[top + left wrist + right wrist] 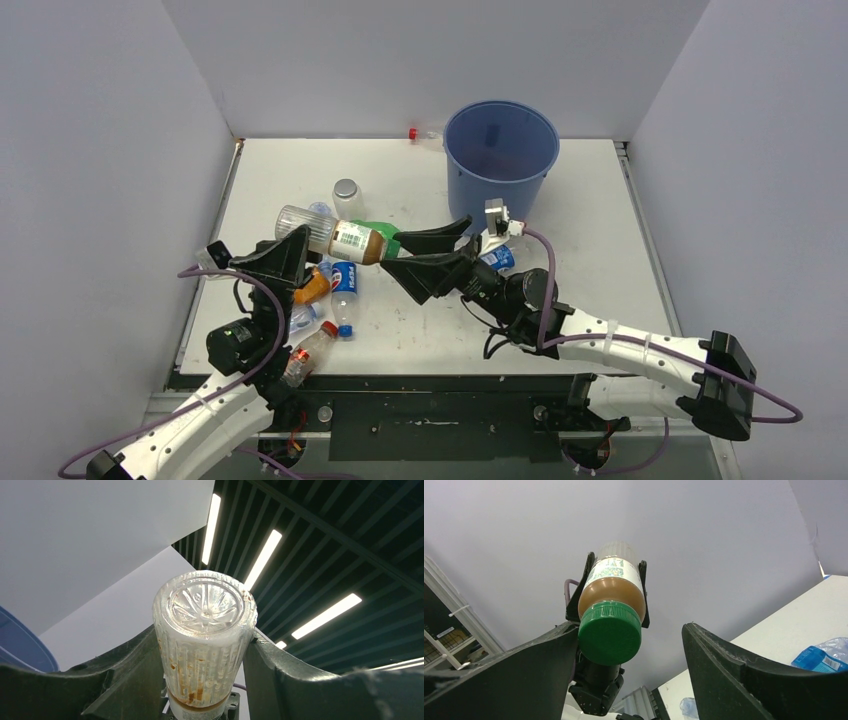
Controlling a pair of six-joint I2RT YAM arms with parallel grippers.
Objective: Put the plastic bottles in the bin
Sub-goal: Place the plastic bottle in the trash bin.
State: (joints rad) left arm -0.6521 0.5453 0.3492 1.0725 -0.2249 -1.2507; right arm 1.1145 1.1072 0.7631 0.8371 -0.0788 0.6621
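Note:
A plastic bottle with brown drink, a white label and a green cap is held tilted above the table. My left gripper is shut on its clear ribbed base end. My right gripper is open, one finger on each side of the green cap. In the right wrist view the cap lies against the left finger, with a wide gap to the other finger. The bin, a round blue bucket, stands at the back right; nothing shows inside it.
Several more bottles lie at the left front: a Pepsi one, an orange one and a red-capped one. A blue-labelled bottle lies under my right wrist. A clear red-capped bottle lies by the back wall.

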